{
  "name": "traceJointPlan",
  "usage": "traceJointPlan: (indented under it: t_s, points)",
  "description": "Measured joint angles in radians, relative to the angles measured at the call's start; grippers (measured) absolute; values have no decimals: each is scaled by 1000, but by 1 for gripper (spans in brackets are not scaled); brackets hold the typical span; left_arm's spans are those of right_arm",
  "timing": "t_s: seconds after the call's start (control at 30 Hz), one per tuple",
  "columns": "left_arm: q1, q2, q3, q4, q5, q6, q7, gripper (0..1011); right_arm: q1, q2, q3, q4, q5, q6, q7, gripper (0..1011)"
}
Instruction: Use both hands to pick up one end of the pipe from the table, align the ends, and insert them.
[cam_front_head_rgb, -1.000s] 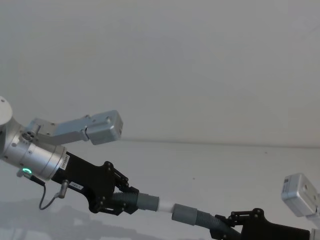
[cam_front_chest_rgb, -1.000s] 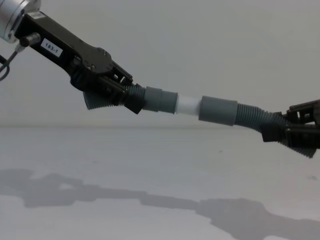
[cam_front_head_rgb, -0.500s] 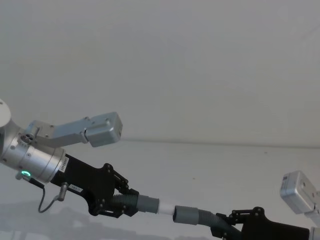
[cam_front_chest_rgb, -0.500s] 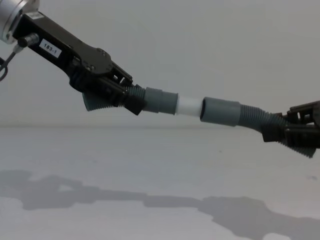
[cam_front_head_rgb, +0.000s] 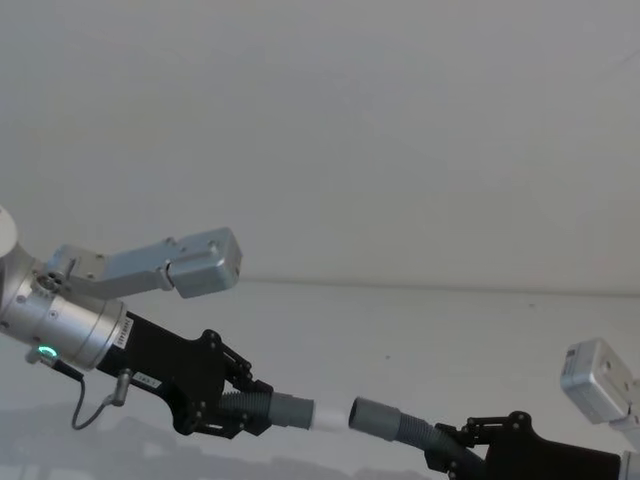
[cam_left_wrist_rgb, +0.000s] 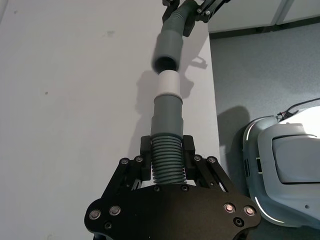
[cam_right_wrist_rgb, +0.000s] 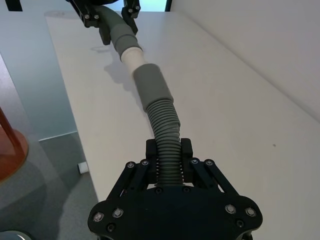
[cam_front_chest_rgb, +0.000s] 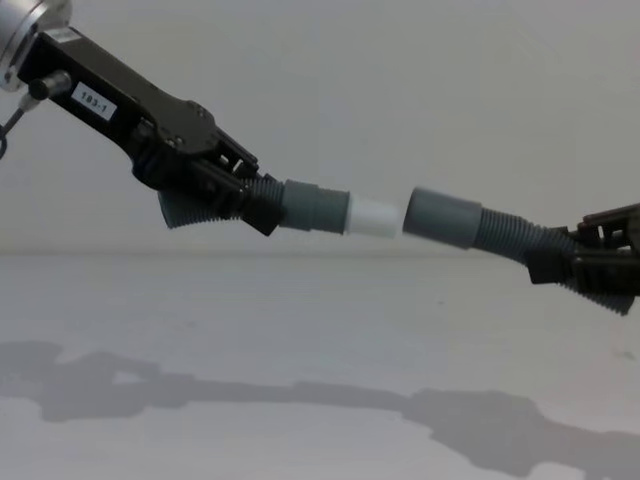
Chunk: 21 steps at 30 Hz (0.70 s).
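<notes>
Pulled apart since 1 second ago, the 2 pipe ends now sit nearly tip to mouth above the table (cam_front_chest_rgb: 300, 340). Left gripper (cam_front_chest_rgb: 232, 192) pinches the ribbed hose of the left pipe (cam_front_chest_rgb: 300, 204), whose grey cuff ends in a white tip (cam_front_chest_rgb: 375, 217). Right gripper (cam_front_chest_rgb: 560, 265) clamps the ribbed hose of the right pipe (cam_front_chest_rgb: 500, 234), its wider grey socket (cam_front_chest_rgb: 442, 216) facing the tip. Both pieces hang in the air, roughly in line, the tip just outside the socket.
</notes>
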Motion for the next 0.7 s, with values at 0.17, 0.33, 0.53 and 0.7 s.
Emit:
traceJointPlan:
  t_s: [0.17,0.33,0.53,0.7]
  points:
    - [-2,5,3,-1,2,4,5,329,2,0,0,4,0,0,1,251]
    - [-3,8,5,0,4,6,8,329,5,-1,-1,9,0,-1,5,251]
    - [-3,8,5,3,8,7,10,329,8,-2,-3,13,0,-5,10,251]
    - [-4,5,6,10,11,5,10,329,10,-3,-6,15,0,-8,13,251]
